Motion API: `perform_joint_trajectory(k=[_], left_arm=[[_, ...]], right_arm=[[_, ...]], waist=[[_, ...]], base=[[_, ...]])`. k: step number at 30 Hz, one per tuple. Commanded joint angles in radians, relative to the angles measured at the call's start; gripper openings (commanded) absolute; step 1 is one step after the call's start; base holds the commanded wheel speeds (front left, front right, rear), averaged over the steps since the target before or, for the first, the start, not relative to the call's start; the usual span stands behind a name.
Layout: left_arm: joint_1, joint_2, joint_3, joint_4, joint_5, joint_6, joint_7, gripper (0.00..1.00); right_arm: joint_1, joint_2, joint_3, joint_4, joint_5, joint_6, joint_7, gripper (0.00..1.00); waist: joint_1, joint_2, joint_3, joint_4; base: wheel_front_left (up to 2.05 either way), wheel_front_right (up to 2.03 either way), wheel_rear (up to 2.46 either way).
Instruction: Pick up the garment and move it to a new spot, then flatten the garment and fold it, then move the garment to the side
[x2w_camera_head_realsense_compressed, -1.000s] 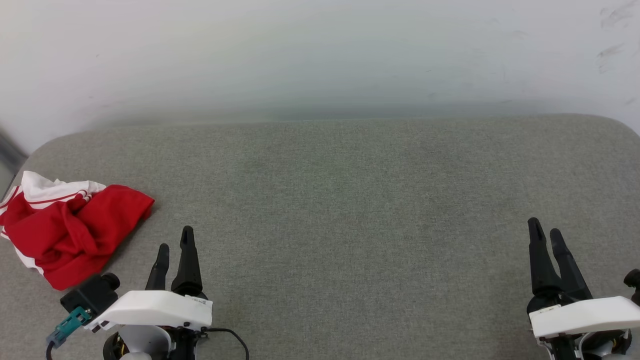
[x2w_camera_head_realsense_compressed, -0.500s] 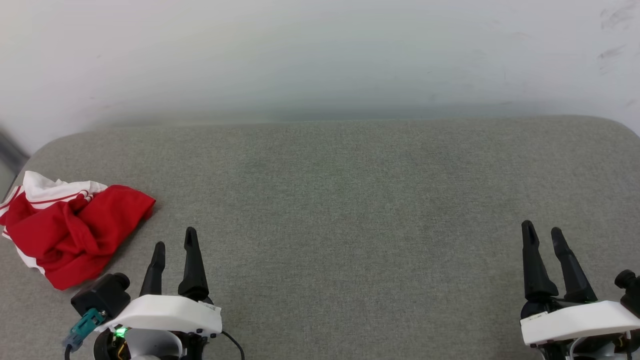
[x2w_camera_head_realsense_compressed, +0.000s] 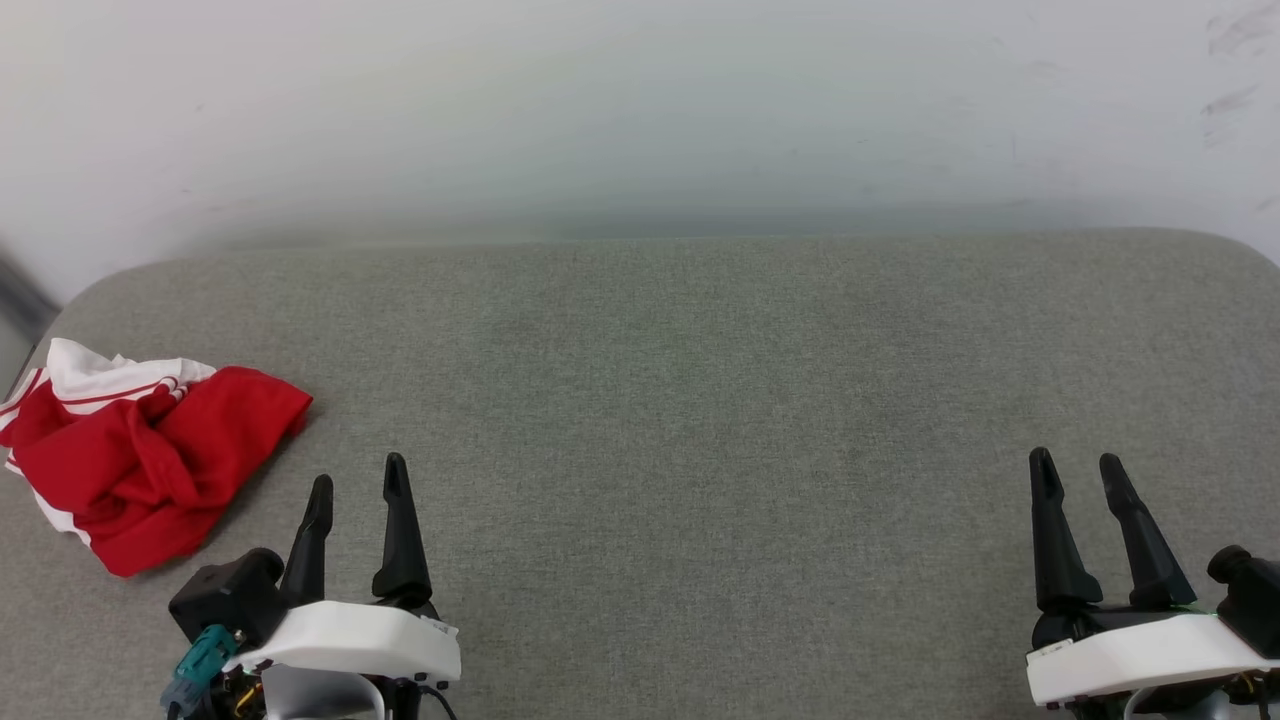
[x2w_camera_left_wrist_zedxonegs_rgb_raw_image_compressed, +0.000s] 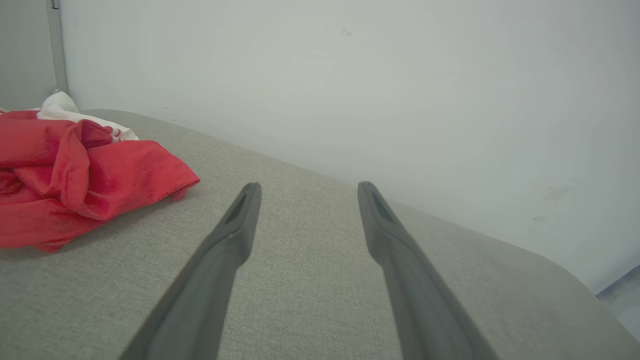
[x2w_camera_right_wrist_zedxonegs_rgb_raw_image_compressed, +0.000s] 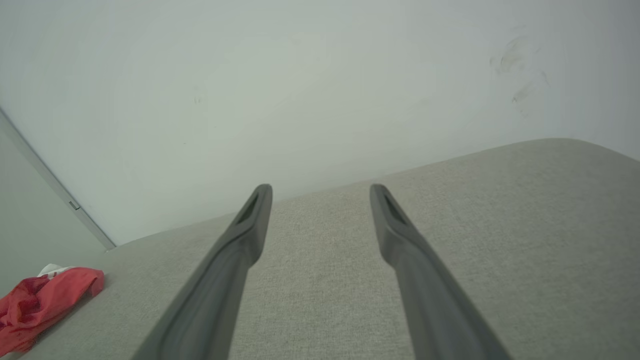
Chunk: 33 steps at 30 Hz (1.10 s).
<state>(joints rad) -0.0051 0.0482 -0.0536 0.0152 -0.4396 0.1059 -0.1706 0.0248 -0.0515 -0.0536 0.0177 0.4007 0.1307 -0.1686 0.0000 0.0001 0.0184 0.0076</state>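
The garment (x2w_camera_head_realsense_compressed: 150, 455) is a crumpled red jersey with a white striped sleeve, lying in a heap at the left end of the grey padded table (x2w_camera_head_realsense_compressed: 680, 400). It also appears as the garment (x2w_camera_left_wrist_zedxonegs_rgb_raw_image_compressed: 75, 180) at the left of the left wrist view and the garment (x2w_camera_right_wrist_zedxonegs_rgb_raw_image_compressed: 40, 305) at the far lower left of the right wrist view. My left gripper (x2w_camera_head_realsense_compressed: 358, 480) hovers open just right of the heap, not touching it. At the lower right my right gripper (x2w_camera_head_realsense_compressed: 1075, 465) stands open, far from the garment. Both grippers hold nothing.
A pale wall (x2w_camera_head_realsense_compressed: 640, 110) rises right behind the table's far edge. The table's corners are rounded, and the garment lies close to its left edge. Wide bare grey surface stretches between the two grippers.
Both grippers have drawn back toward the bottom of the head view, the left one shifting slightly right and the right one slightly left. The garment has not moved.
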Motion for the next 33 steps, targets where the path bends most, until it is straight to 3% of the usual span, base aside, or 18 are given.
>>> perform_joint_trajectory(k=[1,33], left_arm=[[0.003,0.002,-0.002,-0.015,0.033,0.000,-0.011,1.00],[0.036,0.003,-0.021,-0.018,0.246,-0.030,-0.075,1.00]], right_arm=[[0.005,0.001,0.003,-0.016,-0.032,0.000,-0.012,1.00],[0.034,0.002,0.022,-0.031,-0.251,0.000,-0.077,1.00]], waist=[[0.0000,-0.0001,0.002,0.000],[0.0000,-0.0001,0.016,0.005]], base=[[0.00,0.00,0.00],[0.00,0.00,0.00]])
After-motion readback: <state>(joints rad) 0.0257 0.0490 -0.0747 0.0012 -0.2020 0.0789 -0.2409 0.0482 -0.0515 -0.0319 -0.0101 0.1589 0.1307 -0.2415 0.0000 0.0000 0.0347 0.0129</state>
